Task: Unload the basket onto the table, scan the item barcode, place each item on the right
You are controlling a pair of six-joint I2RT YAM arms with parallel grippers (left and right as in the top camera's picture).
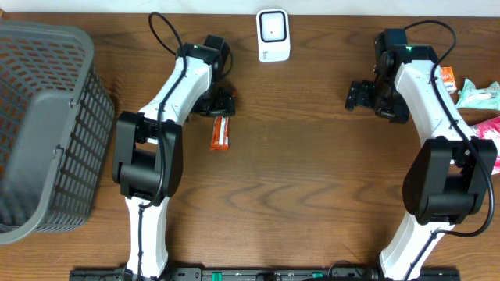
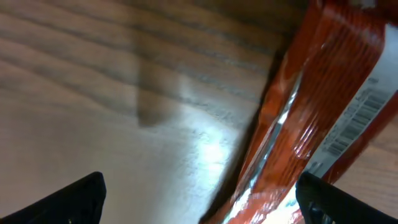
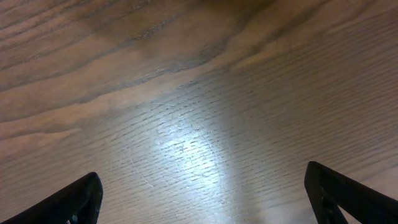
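Observation:
The item is an orange snack wrapper [image 1: 220, 133] lying flat on the wooden table, left of centre. My left gripper [image 1: 223, 102] hovers over its back part, open. In the left wrist view the wrapper [image 2: 311, 106] fills the right side with its barcode [image 2: 356, 123] showing. Its lower end reaches in beside the right fingertip [image 2: 339, 202], and the left gripper [image 2: 202, 208] holds nothing. A white barcode scanner [image 1: 273, 35] stands at the back centre. My right gripper [image 1: 356, 95] is open over bare wood, as the right wrist view [image 3: 202, 196] confirms.
A large grey basket [image 1: 47, 129] takes up the left edge of the table. Several more packets lie at the far right: an orange one [image 1: 447, 78], a teal one [image 1: 476, 94] and a pink one [image 1: 488, 129].

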